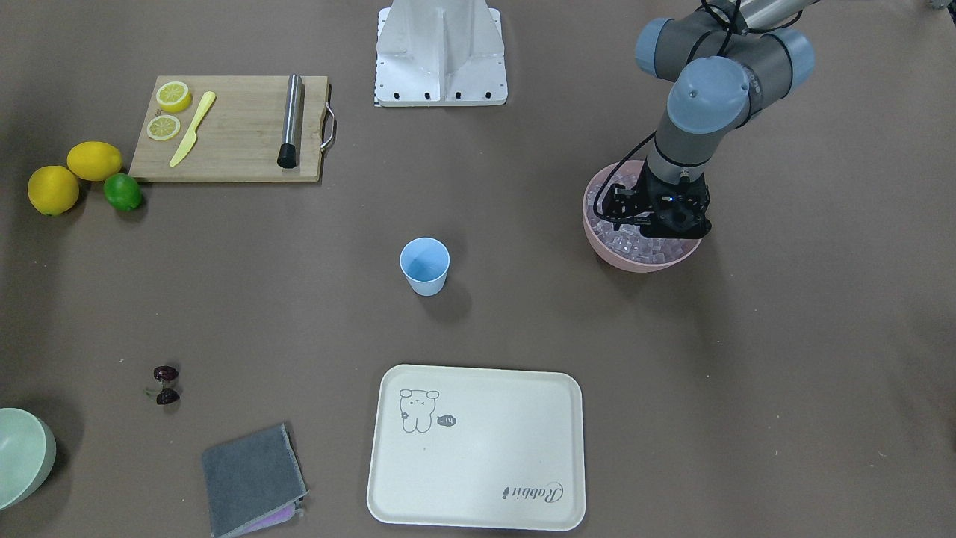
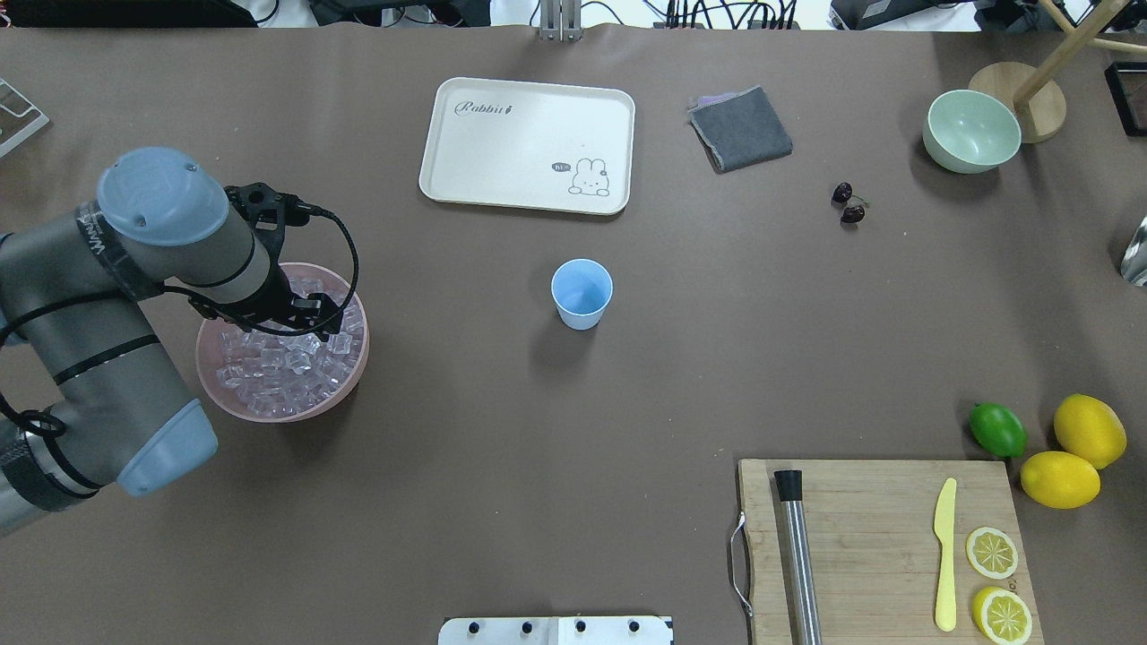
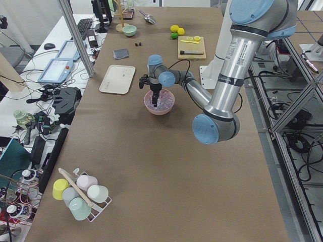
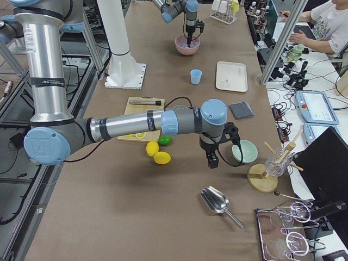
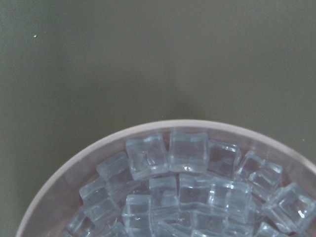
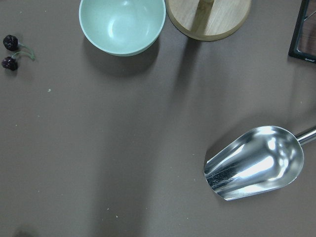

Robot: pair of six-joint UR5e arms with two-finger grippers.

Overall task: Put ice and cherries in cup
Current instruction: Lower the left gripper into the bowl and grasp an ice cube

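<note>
- Over at the robot's left end of the worktop [image 1: 717, 388], the left claw [image 1: 656, 222] is just over the pink bowl [image 1: 635, 263], with its tips above the ice [image 5: 187, 163].
- That claw is spread, and has hold of no cube.
- Ice cubes lie heaped in the bowl, close to its rim.
- Mid-worktop, the light blue cup [image 1: 424, 266] stands upright, well apart from the pink bowl and near the cream tray [image 1: 478, 478].
- On the bare worktop lie the cherries [image 1: 166, 385], well apart from the cup and near a pale green bowl [image 2: 971, 131].
- Seen only from the side, the right claw [image 4: 212, 159] hangs between the green bowl and a metal scoop [image 4: 216, 201]; its opening cannot be told.
</note>
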